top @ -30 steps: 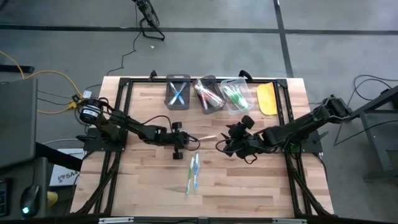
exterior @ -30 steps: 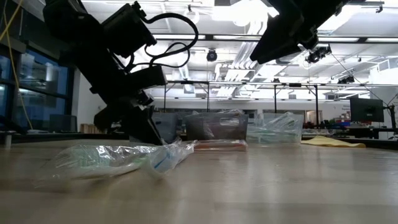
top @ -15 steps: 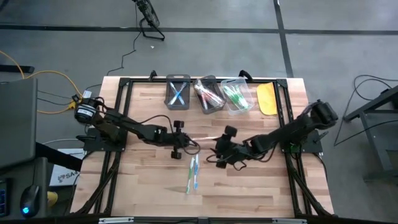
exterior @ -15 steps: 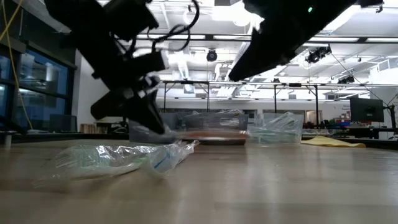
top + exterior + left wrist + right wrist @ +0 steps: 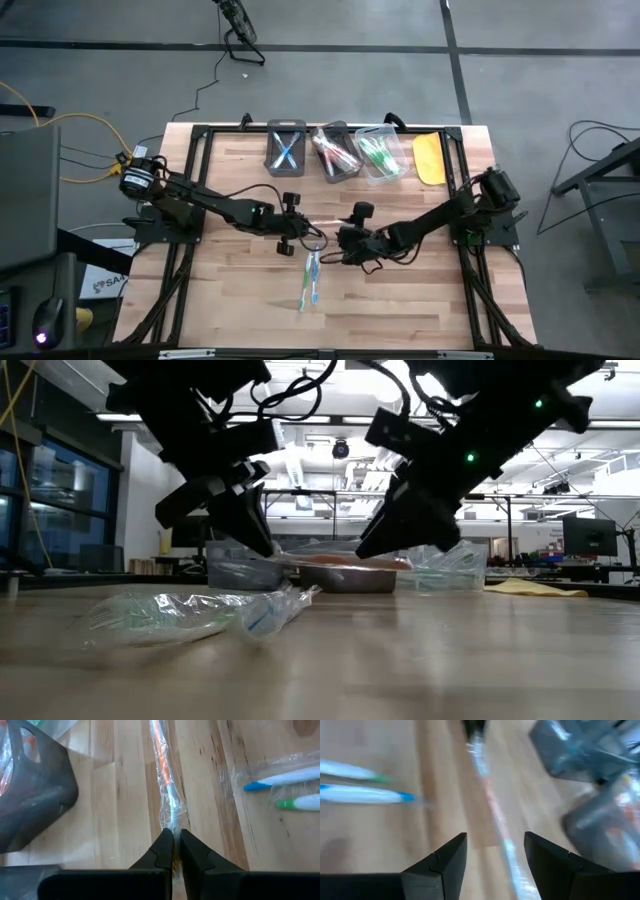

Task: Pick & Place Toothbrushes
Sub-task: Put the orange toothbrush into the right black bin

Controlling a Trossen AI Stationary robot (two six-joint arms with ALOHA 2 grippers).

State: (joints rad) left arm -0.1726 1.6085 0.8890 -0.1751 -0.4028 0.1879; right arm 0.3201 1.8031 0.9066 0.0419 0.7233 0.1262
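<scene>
An orange-red toothbrush (image 5: 165, 775) in a clear wrapper hangs level above the table in the low view (image 5: 340, 561), with my left gripper (image 5: 176, 837) shut on one end. My right gripper (image 5: 495, 857) is open at its other end, a finger on either side of the wrapper (image 5: 507, 847); no touch shows. In the high view the two grippers face each other mid-table, left gripper (image 5: 306, 232) and right gripper (image 5: 338, 238). A green toothbrush (image 5: 306, 282) and a blue toothbrush (image 5: 314, 272), both wrapped, lie flat on the table nearer the front edge. My left gripper pinches the wrapper's near end (image 5: 174, 826) between its two fingertips. The fingers come slanting down from the table's left and lie along the toothbrush. The toothbrush juts out beyond them toward the right arm, about level and clear of the table.
Three bins stand in a row at the far edge, holding blue (image 5: 286, 148), orange-red (image 5: 335, 150) and green (image 5: 378, 152) toothbrushes. A yellow flat object (image 5: 430, 158) lies to their right. Bare wood stretches along the near edge.
My left gripper has risen with the orange-red toothbrush, which lay on the table and now hangs level, clear of it. My right gripper has come down and toward the table's left, rolling as it went, up to the toothbrush's free end.
</scene>
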